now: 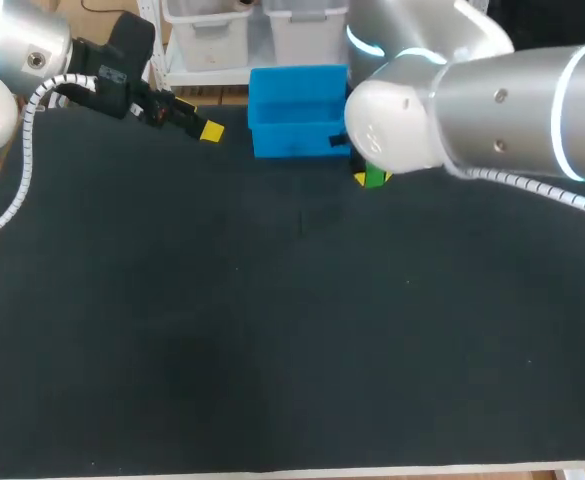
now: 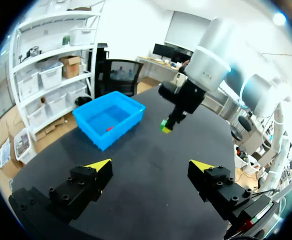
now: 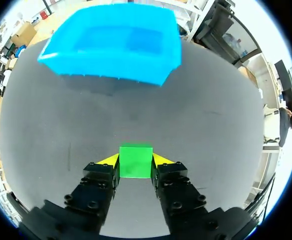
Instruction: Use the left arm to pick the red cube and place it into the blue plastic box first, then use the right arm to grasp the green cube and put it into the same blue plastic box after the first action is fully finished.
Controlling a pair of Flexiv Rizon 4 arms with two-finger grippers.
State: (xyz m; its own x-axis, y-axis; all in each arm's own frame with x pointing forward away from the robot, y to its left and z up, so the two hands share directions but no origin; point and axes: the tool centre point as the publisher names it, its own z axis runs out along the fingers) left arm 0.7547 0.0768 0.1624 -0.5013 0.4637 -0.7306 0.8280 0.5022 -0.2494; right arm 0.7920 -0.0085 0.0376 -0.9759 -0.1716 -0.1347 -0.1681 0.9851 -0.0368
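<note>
Green cube (image 1: 374,178) half behind right arm (image 1: 492,100).

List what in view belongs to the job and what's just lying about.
Job:
red cube, lying in the blue plastic box
green cube, gripped by the right pincer
left pincer, open, holding nothing

Lying about:
black table, just the work surface

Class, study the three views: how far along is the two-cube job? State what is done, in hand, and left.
Done: the red cube lies in the blue box, left jaws open and empty. In hand: right jaws shut on the green cube. Left: drop it into the box.
</note>
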